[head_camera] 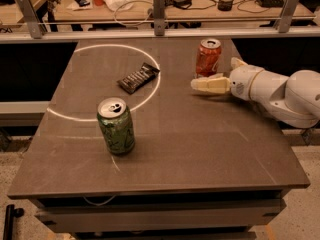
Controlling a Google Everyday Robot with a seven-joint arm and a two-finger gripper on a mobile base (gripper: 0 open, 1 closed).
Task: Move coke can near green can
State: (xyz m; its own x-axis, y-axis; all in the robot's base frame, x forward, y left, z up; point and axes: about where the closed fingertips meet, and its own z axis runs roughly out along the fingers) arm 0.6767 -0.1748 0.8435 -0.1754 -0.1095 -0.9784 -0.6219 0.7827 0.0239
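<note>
The coke can [208, 57] stands upright at the far right of the dark table [200, 149]. The green can [116, 126] stands upright nearer the front, left of centre, just outside the white circle's line. My gripper [216, 77] reaches in from the right at table height, right beside the coke can's base. Its near cream finger [210, 85] points left just in front of the can. The other finger [236, 63] shows to the can's right. The gripper is open and holds nothing.
A dark candy bar wrapper [138, 77] lies inside the white circle [90, 49] painted on the table. A metal rail [160, 31] runs behind the table, with a cluttered desk beyond. My white arm [285, 94] hangs over the table's right edge.
</note>
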